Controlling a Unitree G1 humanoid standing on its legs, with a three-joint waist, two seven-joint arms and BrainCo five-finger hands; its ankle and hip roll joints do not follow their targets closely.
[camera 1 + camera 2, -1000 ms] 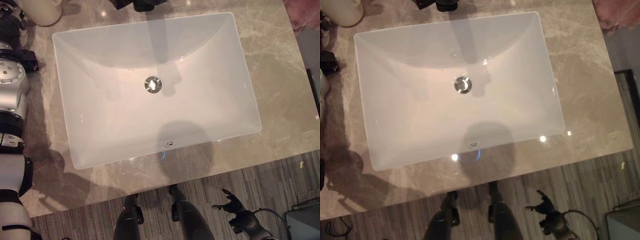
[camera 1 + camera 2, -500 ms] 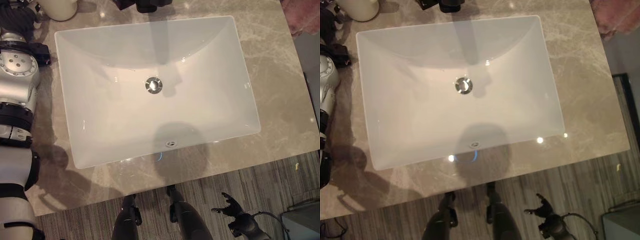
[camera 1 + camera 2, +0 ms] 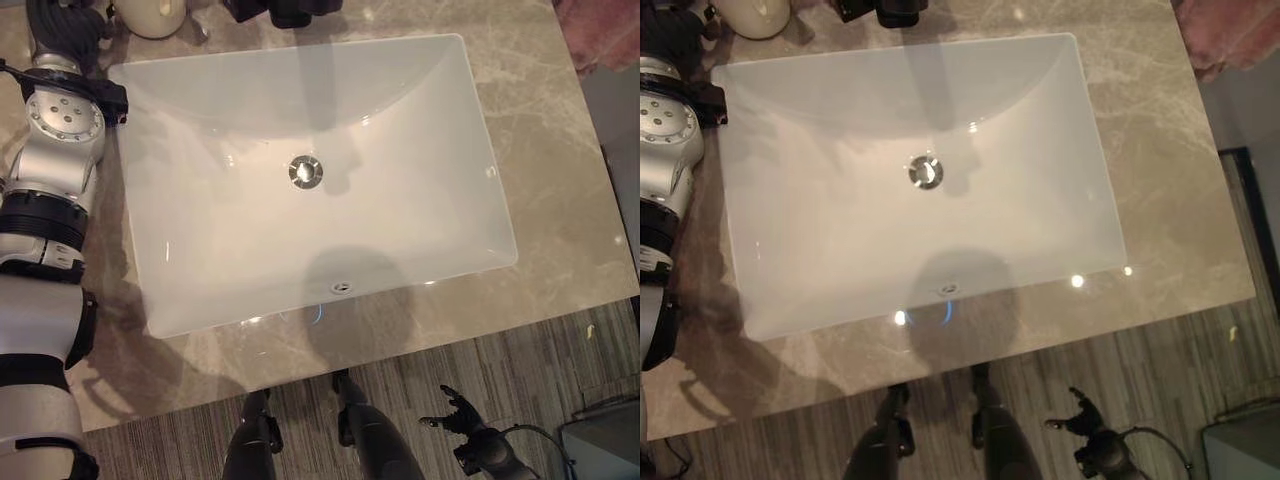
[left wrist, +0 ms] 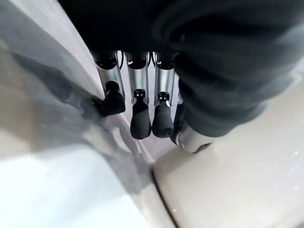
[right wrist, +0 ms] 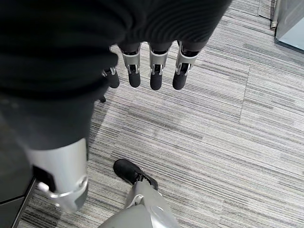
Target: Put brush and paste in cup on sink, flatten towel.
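The left hand (image 4: 142, 102) is holding the cup (image 3: 150, 15) with closed fingers and moving it to the right over the bench (image 3: 560, 200). The right hand (image 5: 152, 71) is hanging relaxed and empty. The towel (image 3: 1230, 30) is lying well apart.

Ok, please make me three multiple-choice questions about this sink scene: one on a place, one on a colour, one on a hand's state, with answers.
1. Where is the rounded cream cup, relative to the white rectangular sink?
A) inside its basin
B) over the beige marble countertop, by its far left corner
C) by its near right corner

2. What colour is the fluffy towel?
A) blue
B) pink
C) green

3. The right hand, over the grey striped carpet, is:
A) open, holding nothing
B) shut on a brush
C) shut on cloth

Answers: 1 B, the cup is outside the rim; 2 B, it is plainly pink; 3 A, its fingers hang straight.
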